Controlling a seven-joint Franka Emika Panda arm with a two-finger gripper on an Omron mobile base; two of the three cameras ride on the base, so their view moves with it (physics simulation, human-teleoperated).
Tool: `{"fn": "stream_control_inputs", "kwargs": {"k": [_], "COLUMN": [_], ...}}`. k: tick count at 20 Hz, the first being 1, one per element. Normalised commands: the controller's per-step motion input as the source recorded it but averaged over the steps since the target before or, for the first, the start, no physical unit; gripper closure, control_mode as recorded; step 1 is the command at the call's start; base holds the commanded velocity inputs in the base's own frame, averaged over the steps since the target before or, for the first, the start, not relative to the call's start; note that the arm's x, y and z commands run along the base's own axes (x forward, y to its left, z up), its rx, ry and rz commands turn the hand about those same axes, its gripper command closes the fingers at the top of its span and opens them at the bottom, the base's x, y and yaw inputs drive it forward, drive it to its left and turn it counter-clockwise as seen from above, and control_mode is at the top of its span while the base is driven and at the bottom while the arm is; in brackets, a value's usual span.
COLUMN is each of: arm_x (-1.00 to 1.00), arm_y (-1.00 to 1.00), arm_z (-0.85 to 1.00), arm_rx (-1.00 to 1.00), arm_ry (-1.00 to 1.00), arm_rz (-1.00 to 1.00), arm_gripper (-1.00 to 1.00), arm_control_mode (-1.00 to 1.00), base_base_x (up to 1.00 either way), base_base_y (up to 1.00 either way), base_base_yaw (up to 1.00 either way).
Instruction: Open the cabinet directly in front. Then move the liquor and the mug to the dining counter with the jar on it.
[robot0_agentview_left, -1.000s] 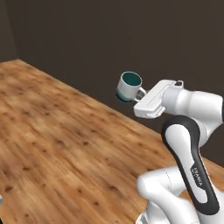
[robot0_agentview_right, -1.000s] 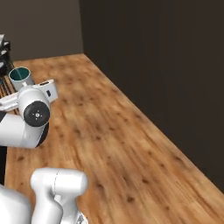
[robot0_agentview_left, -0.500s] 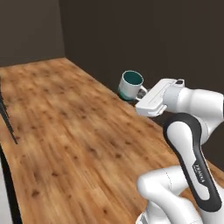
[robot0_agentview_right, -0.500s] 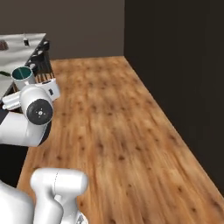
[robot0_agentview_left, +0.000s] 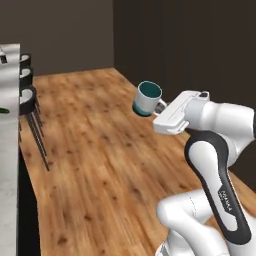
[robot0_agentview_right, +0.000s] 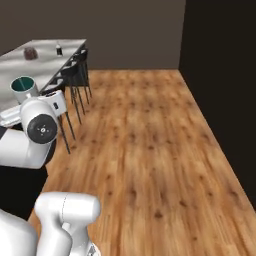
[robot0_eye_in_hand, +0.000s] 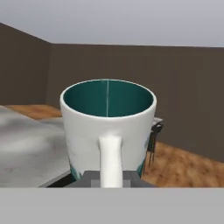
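The jaws (robot0_agentview_left: 159, 107) are closed on the handle of the mug (robot0_agentview_left: 147, 98), which is carried upright in the air above the wooden floor (robot0_agentview_left: 95, 150), its teal interior facing up. In the hand view the mug (robot0_eye_in_hand: 108, 127) stands directly ahead with its white handle toward the camera, gripped at its lower end between the dark fingertips (robot0_eye_in_hand: 92, 178).

In the right base view the mug (robot0_agentview_right: 24, 88) sits at the left above the arm, near the long edge of the marble bench (robot0_agentview_right: 45, 52). Toward the far end of the bench stand the jar (robot0_agentview_right: 31, 52) and, near it, the liquor (robot0_agentview_right: 58, 49), apart from each other. Black chairs (robot0_agentview_right: 75, 75) line the bench's long edge on the floor side.
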Motion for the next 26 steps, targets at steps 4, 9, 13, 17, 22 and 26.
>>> {"fn": "stream_control_inputs", "kwargs": {"k": [4,9,13,17,22,26], "arm_x": [0.00,0.00,0.00,0.00,0.00,0.00], "arm_y": [0.00,0.00,0.00,0.00,0.00,0.00], "arm_z": [0.00,0.00,0.00,0.00,0.00,0.00], "arm_rx": [0.00,0.00,0.00,0.00,0.00,0.00], "arm_ry": [0.00,0.00,0.00,0.00,0.00,0.00], "arm_rz": [0.00,0.00,0.00,0.00,0.00,0.00], "arm_gripper": [1.00,1.00,1.00,1.00,1.00,1.00], "arm_control_mode": [1.00,1.00,1.00,1.00,1.00,1.00], "base_base_x": [1.00,1.00,1.00,1.00,1.00,1.00], "base_base_y": [-0.54,-0.96,-0.86,-0.46,-0.11,0.00], "base_base_yaw": [0.17,0.01,0.00,0.01,0.06,0.11]}}
